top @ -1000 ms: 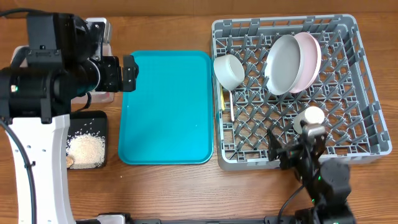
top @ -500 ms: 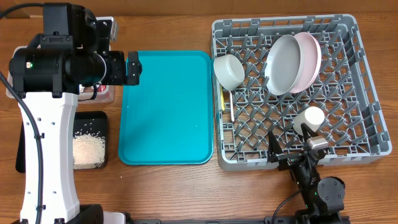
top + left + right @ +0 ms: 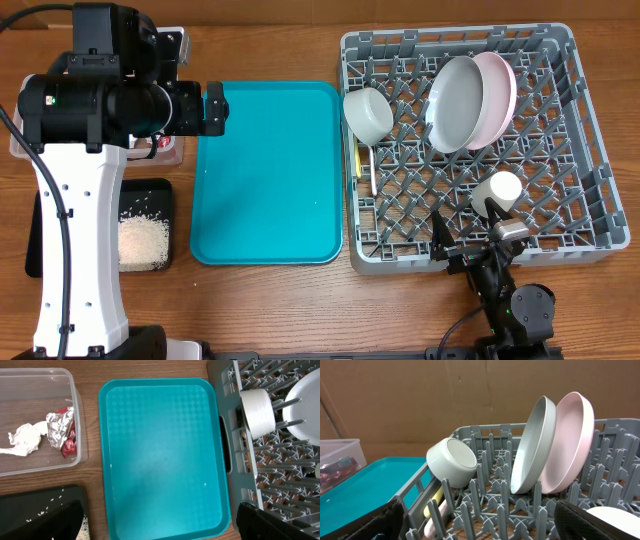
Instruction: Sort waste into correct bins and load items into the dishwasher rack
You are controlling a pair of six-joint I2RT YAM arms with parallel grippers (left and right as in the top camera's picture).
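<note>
The left claw [image 3: 159, 522] gapes empty over the teal tray [image 3: 160, 450]. The right claw [image 3: 480, 519], also apart and empty, sits at the lower edge of the rack [image 3: 400, 38]. The white cup [image 3: 497, 190] rests just above it in frame, so a careless swing could dislodge it.

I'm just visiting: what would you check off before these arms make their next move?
1. Crumpled red-and-silver foil wrapper and white tissue in clear plastic tub: ok.
2. White rice grains in black rectangular tray: ok.
3. Small brown food lump: cannot tell, none visible.
4. Pale grey round plate, pink round plate, small pale bowl, white cup, yellow-handled utensil in grey pegged plastic rack: ok.
5. Left gripper and right gripper open, empty: ok.
</note>
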